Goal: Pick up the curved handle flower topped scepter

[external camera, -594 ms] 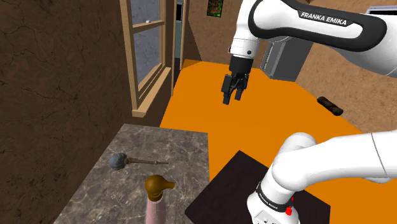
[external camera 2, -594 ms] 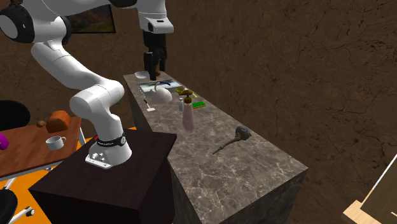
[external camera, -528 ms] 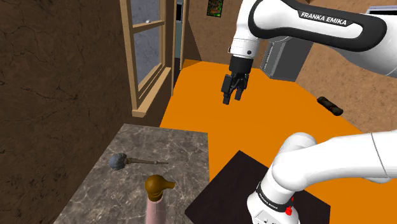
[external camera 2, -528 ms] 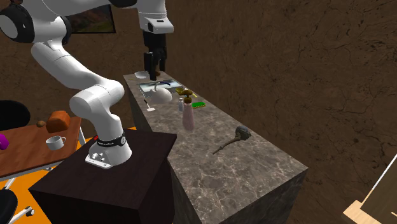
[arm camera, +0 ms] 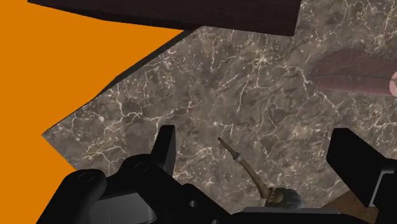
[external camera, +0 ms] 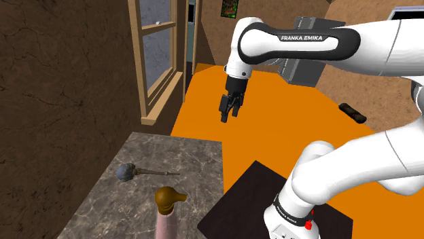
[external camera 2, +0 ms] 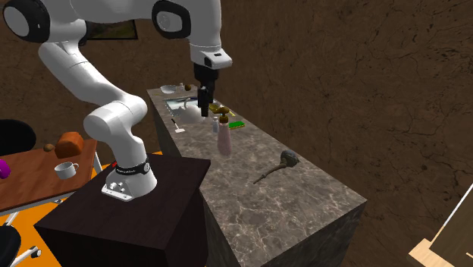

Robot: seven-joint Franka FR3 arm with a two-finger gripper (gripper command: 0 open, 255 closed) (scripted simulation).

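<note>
The white arm [external camera: 380, 41] is showing the lettering FRANKA EMIKA on its upper link and is reaching out high above the marbled worktop [external camera: 190, 156]. The dark stand [external camera: 251, 197] is sitting against the worktop's long side. A pink bottle with a brown top [external camera: 167, 210] is standing on the worktop, its base cut off in the shoulder view. The black hand [external camera: 227, 115] is hanging well above the worktop with its fingers spread wide, gripping nothing. The scepter [external camera: 146, 172] is lying flat on the worktop toward its barer end, its grey head partly hidden behind the hand in the wrist view. Small things at the worktop's crowded end are proving hard to make out.
</note>
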